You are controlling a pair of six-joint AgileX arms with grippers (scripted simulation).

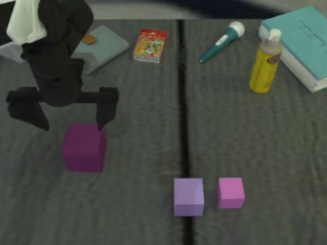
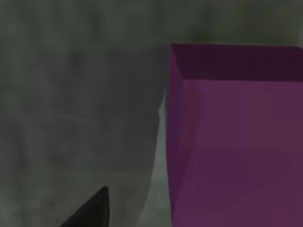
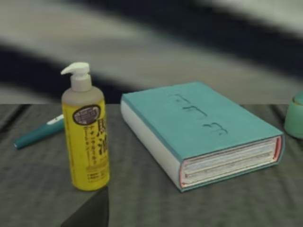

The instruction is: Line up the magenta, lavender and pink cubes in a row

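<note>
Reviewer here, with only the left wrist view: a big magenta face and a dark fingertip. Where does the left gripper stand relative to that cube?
Observer: In the top view the left gripper hangs open above the magenta cube's far edge, fingers spread wider than the cube.
Operator: Where are the other two cubes?
Observer: The lavender cube and the pink cube sit side by side near the table's front centre, a small gap between them, well to the right of the magenta one.
Operator: And the right arm?
Observer: It is out of the top view; its wrist camera faces a yellow pump bottle and a teal book.
</note>
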